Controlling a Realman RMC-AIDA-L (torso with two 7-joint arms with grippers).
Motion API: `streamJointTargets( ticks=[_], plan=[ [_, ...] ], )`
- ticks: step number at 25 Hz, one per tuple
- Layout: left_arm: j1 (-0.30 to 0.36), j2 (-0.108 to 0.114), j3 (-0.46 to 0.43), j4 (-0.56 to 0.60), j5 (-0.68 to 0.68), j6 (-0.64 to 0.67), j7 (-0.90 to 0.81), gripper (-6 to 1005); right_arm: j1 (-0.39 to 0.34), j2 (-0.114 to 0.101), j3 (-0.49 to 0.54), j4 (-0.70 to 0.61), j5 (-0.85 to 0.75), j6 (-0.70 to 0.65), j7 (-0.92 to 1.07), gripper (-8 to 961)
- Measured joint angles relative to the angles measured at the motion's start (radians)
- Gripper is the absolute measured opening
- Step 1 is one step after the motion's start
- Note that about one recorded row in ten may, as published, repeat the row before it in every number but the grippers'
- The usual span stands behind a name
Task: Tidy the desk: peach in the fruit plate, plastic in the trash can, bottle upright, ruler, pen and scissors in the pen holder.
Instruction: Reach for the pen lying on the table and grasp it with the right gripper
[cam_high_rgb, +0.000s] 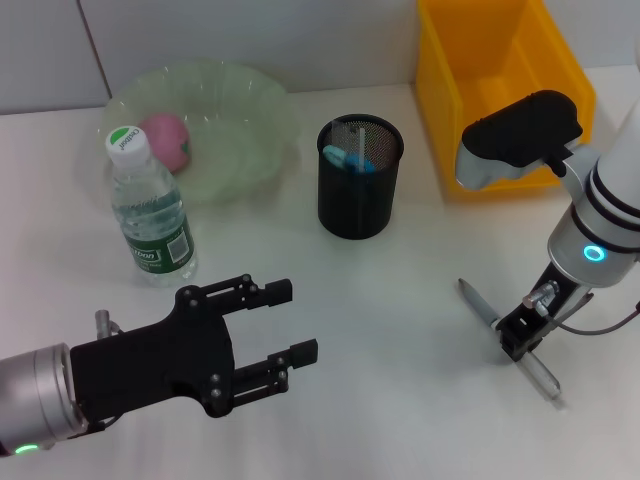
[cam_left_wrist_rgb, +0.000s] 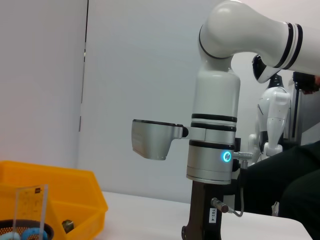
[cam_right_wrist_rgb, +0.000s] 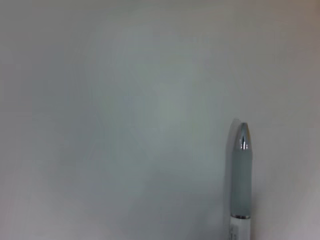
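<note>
At lower left of the head view, the left gripper (cam_high_rgb: 296, 321) is held wide open above the white desk (cam_high_rgb: 380, 330). A bottle (cam_high_rgb: 148, 212) is stood upright beside the fruit plate (cam_high_rgb: 250, 130), in which the peach (cam_high_rgb: 167, 139) is seen. The pen holder (cam_high_rgb: 359, 190) is placed at centre, the yellow bin (cam_high_rgb: 450, 110) at upper right. At lower right, the right gripper (cam_high_rgb: 520, 335) is lowered onto the pen (cam_high_rgb: 475, 302); whether it is closed cannot be told.

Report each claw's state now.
Left claw: open, empty, hovering over the table.
Right claw: down at the pen; grip cannot be told.
</note>
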Motion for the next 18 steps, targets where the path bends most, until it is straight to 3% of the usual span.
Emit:
streamJointTargets(
  ticks=[18],
  plan=[
    [-0.001, -0.001, 0.0, 0.0, 0.001, 0.003, 0.0, 639, -0.016, -0.001, 0.0, -0.03, -0.001, 0.003, -0.003, 123]
  ],
)
